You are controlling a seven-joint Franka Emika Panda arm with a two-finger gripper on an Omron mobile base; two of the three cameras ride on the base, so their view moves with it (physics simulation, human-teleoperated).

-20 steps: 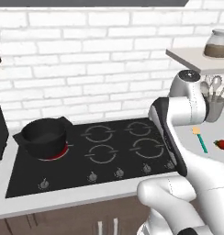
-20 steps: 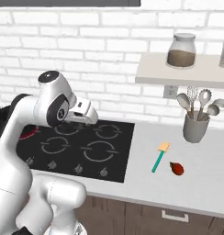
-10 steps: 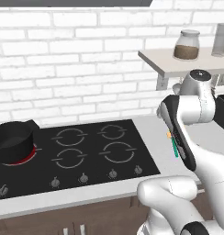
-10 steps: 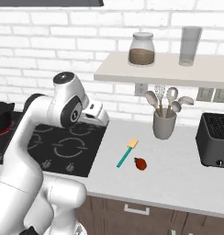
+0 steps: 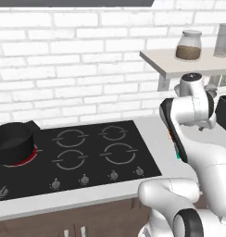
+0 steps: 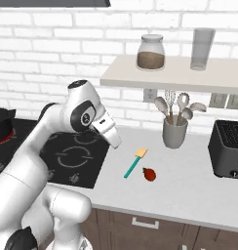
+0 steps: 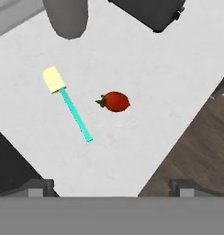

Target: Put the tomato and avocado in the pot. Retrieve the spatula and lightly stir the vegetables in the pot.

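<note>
The tomato [image 7: 114,101] lies on the white counter, small, red and with a dark stem; it also shows at the counter's middle [image 6: 149,174]. Just left of it lies the spatula [image 7: 70,105] [image 6: 135,162], teal-handled with a pale yellow blade. My gripper [image 7: 111,188] hangs above both, open wide, nothing between its fingertips [image 7: 38,187]. In the right base view the gripper [image 6: 115,142] sits over the cooktop's right edge, left of the spatula. The black pot [image 5: 13,141] stands on the far-left burner, far from the hand. The avocado is out of view.
A grey cup of utensils [image 6: 174,133] stands behind the spatula and a black toaster [image 6: 230,149] to the right. Above is a shelf [image 6: 189,78] with a jar and a glass. The black cooktop [image 5: 101,152] lies between the pot and the counter. The counter's front edge [image 7: 178,137] is close to the tomato.
The base has driven right, so the whole scene slid left: the pot is now at the far left and the toaster has come into view. The gripper stays open.
</note>
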